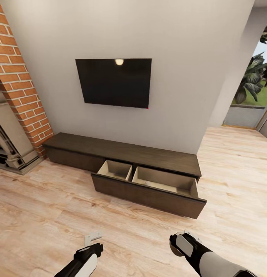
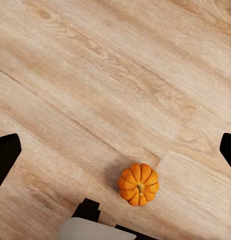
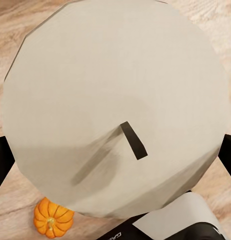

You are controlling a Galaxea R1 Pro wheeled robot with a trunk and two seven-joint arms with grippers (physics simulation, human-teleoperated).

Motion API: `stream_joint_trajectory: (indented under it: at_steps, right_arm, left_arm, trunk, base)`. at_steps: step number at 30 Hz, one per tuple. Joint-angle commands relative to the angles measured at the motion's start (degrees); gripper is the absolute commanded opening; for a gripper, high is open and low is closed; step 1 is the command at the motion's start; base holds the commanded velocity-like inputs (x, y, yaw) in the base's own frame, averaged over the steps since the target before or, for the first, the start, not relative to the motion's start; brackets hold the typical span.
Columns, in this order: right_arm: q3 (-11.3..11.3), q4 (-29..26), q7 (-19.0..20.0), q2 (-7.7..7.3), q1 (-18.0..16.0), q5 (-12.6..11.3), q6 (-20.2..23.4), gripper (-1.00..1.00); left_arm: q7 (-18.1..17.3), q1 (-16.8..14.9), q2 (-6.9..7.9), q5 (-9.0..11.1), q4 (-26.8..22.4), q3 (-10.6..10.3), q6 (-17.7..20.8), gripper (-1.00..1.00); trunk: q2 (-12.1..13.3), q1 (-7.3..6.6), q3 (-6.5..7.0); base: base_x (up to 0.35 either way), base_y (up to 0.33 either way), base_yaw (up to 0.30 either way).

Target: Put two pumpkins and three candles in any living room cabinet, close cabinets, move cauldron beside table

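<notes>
The long dark-brown cabinet (image 1: pixel 121 148) stands against the wall under a TV. One wide drawer (image 1: pixel 148 194) is pulled out, and its two pale compartments look empty. In the right wrist view an off-white candle (image 3: pixel 115 90) with a dark wick sits close to the camera, and my right gripper (image 3: pixel 115 157) is shut on it. Low in the head view that gripper (image 1: pixel 182 241) hangs over the floor in front of the drawer. An orange pumpkin (image 2: pixel 139 184) lies on the wood floor below my left gripper (image 2: pixel 116 149), which is open and holds nothing. The pumpkin (image 3: pixel 53 217) peeks out beside the candle.
A black TV (image 1: pixel 114 82) hangs on the pale wall. A brick fireplace (image 1: pixel 14 100) stands at the left. An opening with plants (image 1: pixel 256 77) lies at the far right. Wood floor (image 1: pixel 52 207) stretches between me and the cabinet.
</notes>
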Motion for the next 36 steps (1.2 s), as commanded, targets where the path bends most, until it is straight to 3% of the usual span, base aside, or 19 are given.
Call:
stream_joint_trajectory:
  at_steps: [1,36]
  right_arm:
    - [0.4,-0.1,-0.4,-0.03,0.0,-0.1,0.3,-1.00]
    - [0.4,-0.1,-0.4,-0.01,0.0,-0.1,0.3,-1.00]
  left_arm:
    - [0.5,-0.1,0.09,0.3,-0.1,-0.4,0.2,1.00]
    - [0.5,-0.1,0.09,0.3,-0.1,-0.3,0.0,1.00]
  trunk:
    - [-0.1,0.01,-0.07]
    - [-0.1,0.01,-0.13]
  base:
    - [-0.065,-0.001,0.000]
    - [-0.016,-0.038,0.021]
